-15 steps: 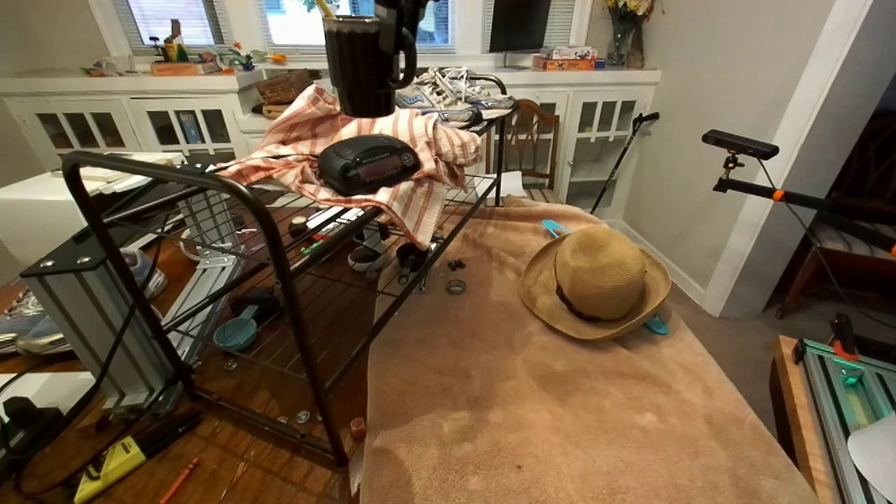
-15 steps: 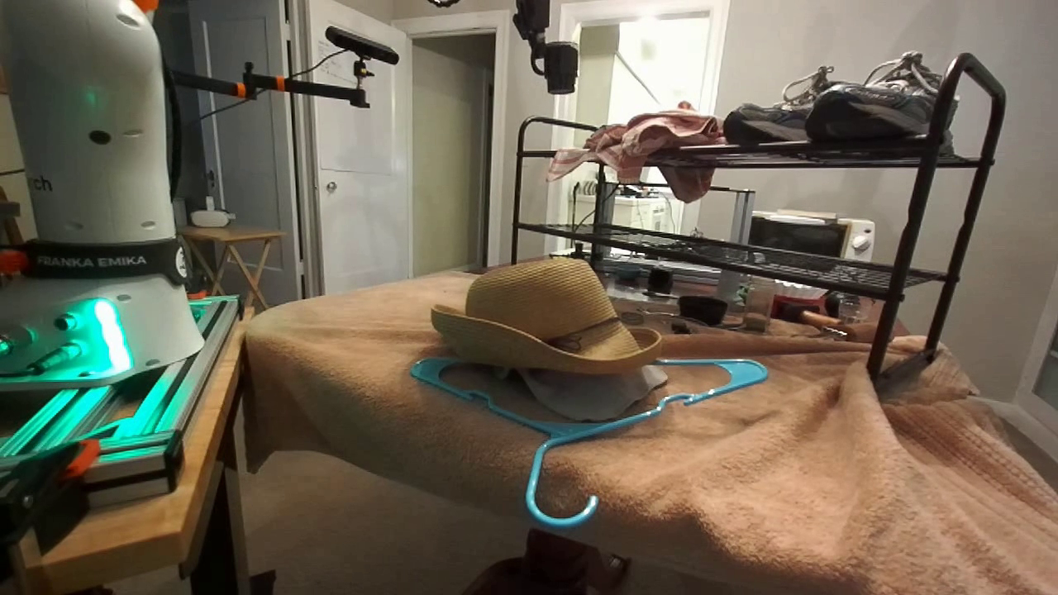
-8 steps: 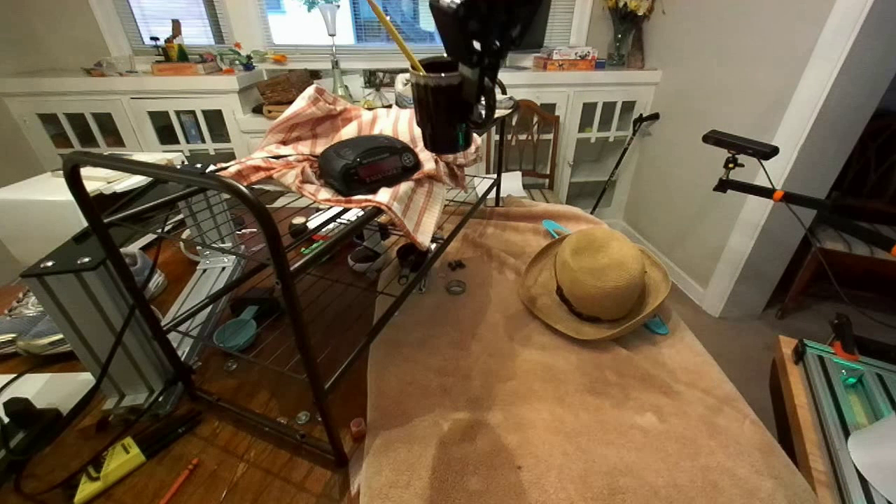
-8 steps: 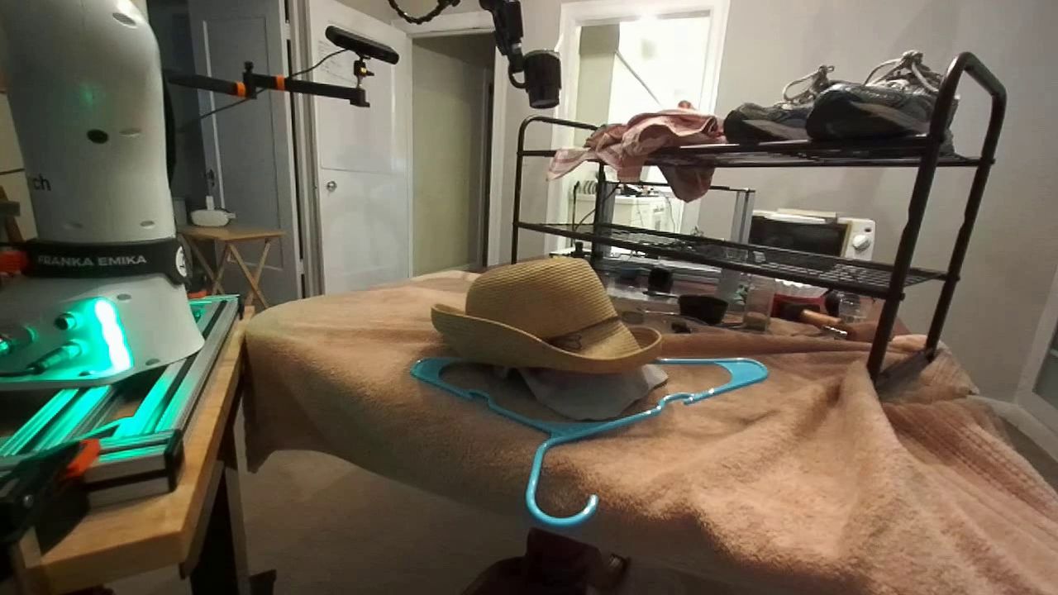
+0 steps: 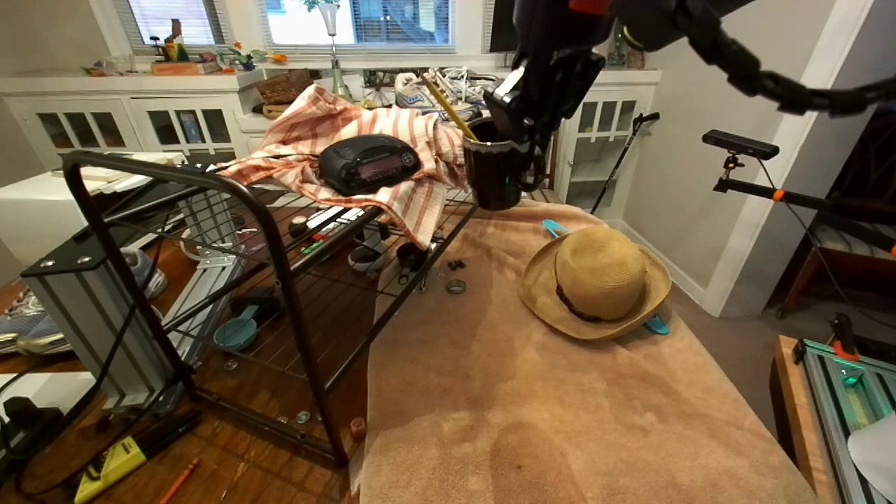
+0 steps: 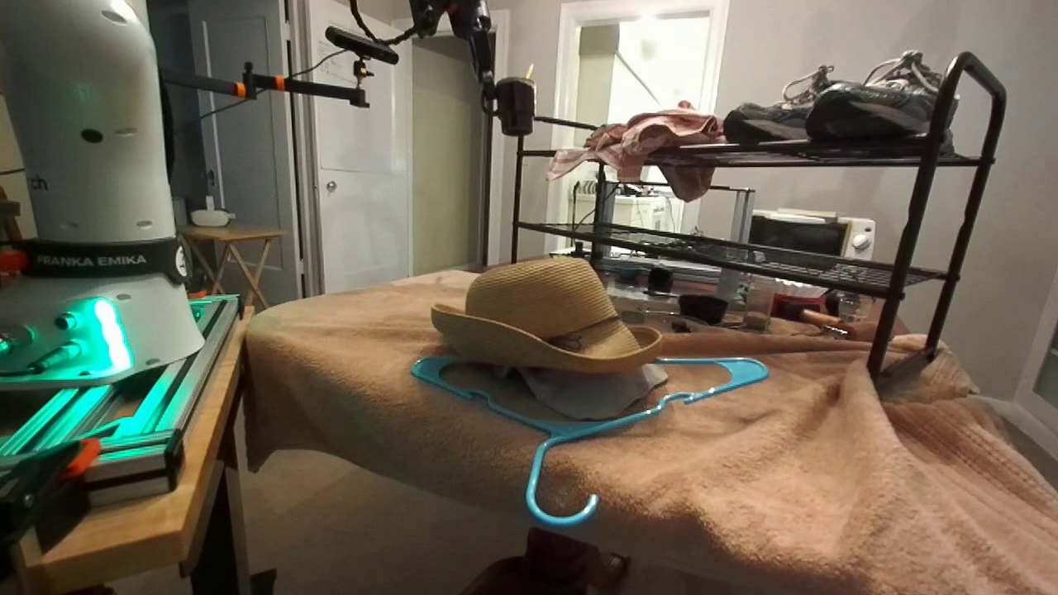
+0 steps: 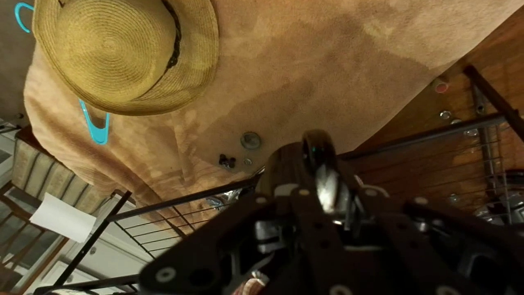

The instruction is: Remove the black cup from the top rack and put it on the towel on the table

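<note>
Holds the black cup (image 5: 491,179) between narrow-set fingers (image 7: 317,219); may spill the yellow stick (image 5: 449,108) onto the towel (image 5: 595,413) if tilting while lowering.

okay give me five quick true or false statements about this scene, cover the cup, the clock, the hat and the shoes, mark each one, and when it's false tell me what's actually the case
1. Shoes sit on the top rack. True.
2. The cup stands on the top rack. False: the claw holds the cup in the air.
3. A blue hanger lies on the towel, partly under the hat. True.
4. The clock rests on the towel. False: the clock is on the striped cloth.
5. A yellow stick pokes out of the cup. True.
</note>
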### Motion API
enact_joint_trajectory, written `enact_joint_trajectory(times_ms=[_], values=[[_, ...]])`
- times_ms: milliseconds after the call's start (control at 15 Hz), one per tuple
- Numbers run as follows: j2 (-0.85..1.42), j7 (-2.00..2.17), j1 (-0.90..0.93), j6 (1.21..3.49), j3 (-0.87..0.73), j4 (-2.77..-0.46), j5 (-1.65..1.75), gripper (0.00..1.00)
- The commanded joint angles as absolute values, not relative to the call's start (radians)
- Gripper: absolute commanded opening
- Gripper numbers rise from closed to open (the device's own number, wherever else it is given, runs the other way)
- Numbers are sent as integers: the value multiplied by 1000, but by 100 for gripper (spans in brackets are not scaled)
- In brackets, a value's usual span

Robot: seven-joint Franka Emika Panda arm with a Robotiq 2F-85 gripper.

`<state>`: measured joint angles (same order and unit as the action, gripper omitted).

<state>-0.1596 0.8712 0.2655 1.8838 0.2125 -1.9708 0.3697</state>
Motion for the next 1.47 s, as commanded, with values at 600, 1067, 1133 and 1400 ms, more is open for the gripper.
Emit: enact_joint_trajectory(times_ms=[600,1067,1133,1400], values=[[-156,1010,207,2086,237,-2118,303,4],[-186,958,188,2391,219,-2363,150,4],[-186,949,186,2430,221,-2396,150,4],[-176,950,173,2547,230,-2513,191,4]])
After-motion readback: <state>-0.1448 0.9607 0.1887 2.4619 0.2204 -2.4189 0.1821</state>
